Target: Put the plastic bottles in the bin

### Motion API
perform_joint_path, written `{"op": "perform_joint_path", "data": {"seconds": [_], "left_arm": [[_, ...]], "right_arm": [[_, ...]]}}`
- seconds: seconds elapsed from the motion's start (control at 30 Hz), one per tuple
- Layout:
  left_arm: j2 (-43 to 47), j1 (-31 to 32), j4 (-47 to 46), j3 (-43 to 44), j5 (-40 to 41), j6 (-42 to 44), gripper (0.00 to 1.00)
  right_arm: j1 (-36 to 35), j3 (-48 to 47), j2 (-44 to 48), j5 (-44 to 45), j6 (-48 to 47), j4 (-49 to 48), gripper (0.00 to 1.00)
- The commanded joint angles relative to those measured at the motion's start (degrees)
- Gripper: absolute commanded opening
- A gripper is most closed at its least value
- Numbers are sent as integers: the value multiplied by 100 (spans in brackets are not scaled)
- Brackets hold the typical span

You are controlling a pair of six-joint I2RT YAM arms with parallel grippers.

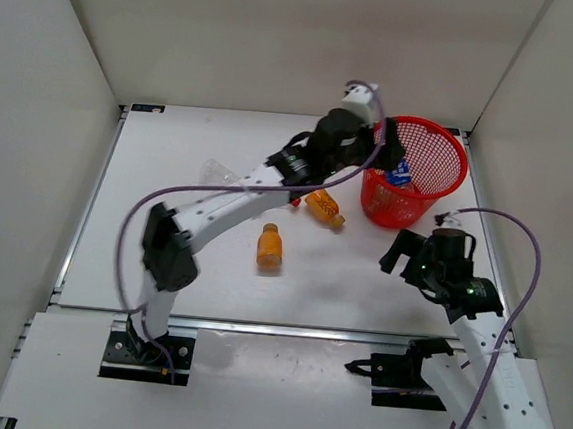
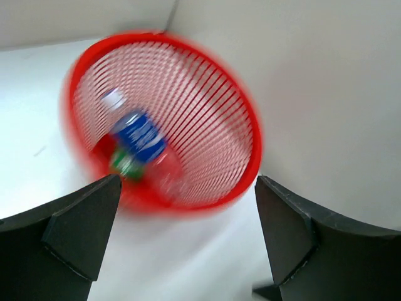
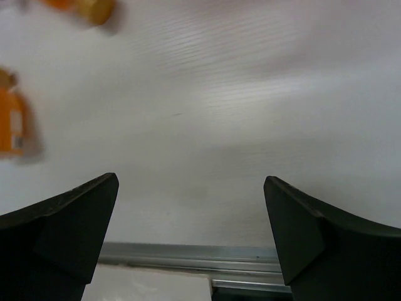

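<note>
The left gripper hangs at the rim of the round red plastic mesh bin. Its fingers are spread wide and hold nothing. The bin stands near the far right corner of the white table. Inside it lie a blue-labelled plastic bottle and something green, too blurred to tell more. The right gripper is also spread and empty, low over the table by the right edge, on the near side of the bin. To its left and a little farther away lies a small orange plastic bottle, just beside the bin. Its long axis is slanted, with the cap toward the near right corner. A second orange bottle lies more to the left, around the middle. I judge the right arm better placed for the slanted one, because it already faces it.
</note>
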State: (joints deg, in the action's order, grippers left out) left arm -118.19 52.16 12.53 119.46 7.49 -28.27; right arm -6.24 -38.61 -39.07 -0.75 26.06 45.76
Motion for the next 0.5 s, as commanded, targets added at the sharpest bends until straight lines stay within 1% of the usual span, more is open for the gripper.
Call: {"op": "perform_joint_path", "data": {"seconds": [0.0,0.03,0.07,0.1,0.13,0.17,0.2,0.23,0.3,0.33,0.4,0.43,0.47], "left_arm": [[1674,-205,1065,-1568,656,296,99],[2094,-276,1415,-1897,910,183,99],[2542,-451,1723,-2535,1008,25,99],[3008,-714,2022,-3220,974,-133,99],[3247,-847,2173,-3575,939,-204,98],[3746,-1318,2313,-4623,869,-396,99],[4012,-1479,2428,-4973,721,-494,99],[4502,-1803,2481,-5568,650,-634,99],[5460,-2199,2727,-6229,482,-793,98],[5691,-2463,2815,-6511,464,-785,99],[6428,-2763,3043,-6794,360,-882,99],[6588,-2860,3088,-6848,341,-890,99],[6807,-2904,3236,-6874,306,-873,99]], "right_arm": [[-1391,-172,-196,23,-66,-760,99],[-2024,-260,-319,301,-23,-822,99],[-2378,-365,-634,748,21,-840,100],[-3087,-567,-1029,1178,39,-823,99],[-3407,-760,-1215,1418,56,-779,99],[-4045,-945,-1583,1707,31,-927,99],[-4043,-1042,-1934,1536,-187,-1024,99],[-3912,-1078,-2207,1360,-294,-1329,99],[-3701,-1113,-2612,833,-609,-1865,99],[-3570,-1166,-2919,701,-664,-2138,100],[-3315,-1577,-3315,560,-1162,-2535,95],[-3331,-1675,-3657,498,-1426,-2589,94],[-3227,-1963,-3826,515,-1542,-2720,93]]}}
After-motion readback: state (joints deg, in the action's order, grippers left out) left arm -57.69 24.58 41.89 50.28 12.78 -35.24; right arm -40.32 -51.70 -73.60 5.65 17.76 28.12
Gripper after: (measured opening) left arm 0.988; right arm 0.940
